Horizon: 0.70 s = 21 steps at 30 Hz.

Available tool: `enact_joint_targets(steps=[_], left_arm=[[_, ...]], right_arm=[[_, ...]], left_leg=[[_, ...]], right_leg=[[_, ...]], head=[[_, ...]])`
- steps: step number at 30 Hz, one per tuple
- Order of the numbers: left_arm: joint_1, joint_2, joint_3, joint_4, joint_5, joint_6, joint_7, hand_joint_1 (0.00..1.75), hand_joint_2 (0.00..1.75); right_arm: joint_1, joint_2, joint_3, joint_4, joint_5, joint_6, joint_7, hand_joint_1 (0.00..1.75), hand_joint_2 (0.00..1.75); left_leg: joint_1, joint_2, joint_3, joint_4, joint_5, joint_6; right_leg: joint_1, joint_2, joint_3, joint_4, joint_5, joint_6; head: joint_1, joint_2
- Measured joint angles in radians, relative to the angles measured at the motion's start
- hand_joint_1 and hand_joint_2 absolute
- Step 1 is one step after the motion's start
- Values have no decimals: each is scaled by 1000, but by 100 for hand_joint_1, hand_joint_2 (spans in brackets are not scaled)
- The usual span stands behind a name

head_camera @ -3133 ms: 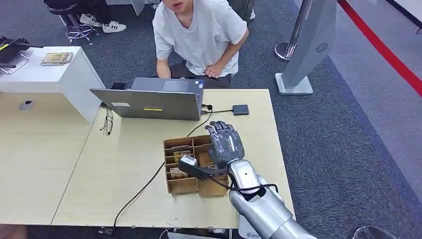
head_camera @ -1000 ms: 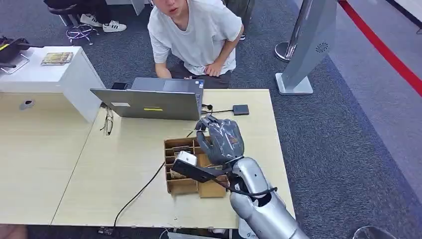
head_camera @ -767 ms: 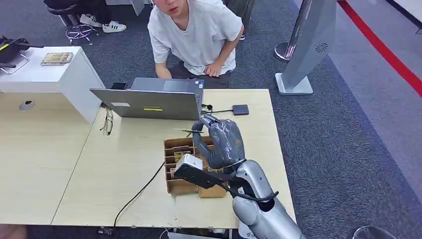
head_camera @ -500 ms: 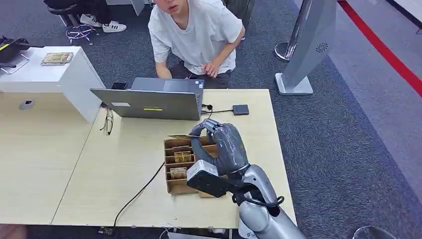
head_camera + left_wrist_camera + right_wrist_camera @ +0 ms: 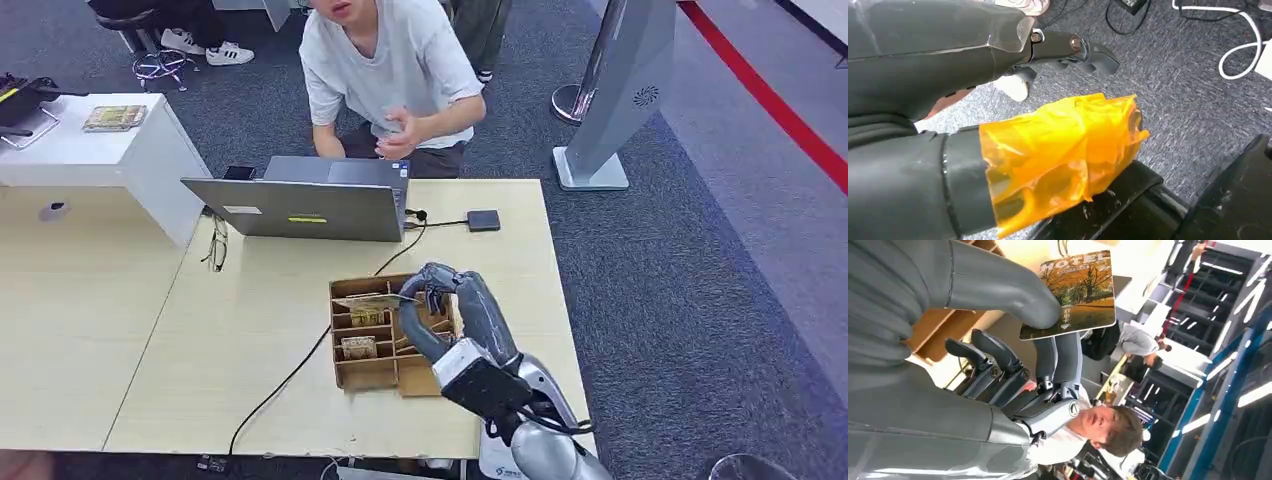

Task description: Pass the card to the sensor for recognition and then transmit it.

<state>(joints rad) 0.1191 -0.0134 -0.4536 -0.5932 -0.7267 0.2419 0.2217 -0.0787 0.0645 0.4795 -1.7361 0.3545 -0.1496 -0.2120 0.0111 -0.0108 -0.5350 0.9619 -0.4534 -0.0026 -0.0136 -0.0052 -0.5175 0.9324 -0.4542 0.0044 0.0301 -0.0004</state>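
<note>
Card lifted from cardboard organiser, pinched by right hand; sensor beyond fingertips unvisited, handover pending.

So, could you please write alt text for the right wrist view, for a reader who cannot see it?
The robot's grey right hand pinches a printed hotel card with an autumn tree picture between its thick thumb and dark fingers. A brown cardboard compartment box lies behind the thumb, and a person in a white shirt is beyond the hand.
</note>
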Motion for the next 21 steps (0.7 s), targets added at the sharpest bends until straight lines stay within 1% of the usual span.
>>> enact_joint_targets(steps=[6,21], left_arm=[[1,2,1,0,6,5,-2,0,0],[2,5,3,0,6,11,-3,0,0]], right_arm=[[34,-10,-16,-27,-65,13,-25,175,175],[56,-13,-32,-29,-79,9,-40,175,175]], left_leg=[[0,0,0,0,0,0],[0,0,0,0,0,0]], right_leg=[[0,0,0,0,0,0],[0,0,0,0,0,0]], head=[[0,0],[0,0]])
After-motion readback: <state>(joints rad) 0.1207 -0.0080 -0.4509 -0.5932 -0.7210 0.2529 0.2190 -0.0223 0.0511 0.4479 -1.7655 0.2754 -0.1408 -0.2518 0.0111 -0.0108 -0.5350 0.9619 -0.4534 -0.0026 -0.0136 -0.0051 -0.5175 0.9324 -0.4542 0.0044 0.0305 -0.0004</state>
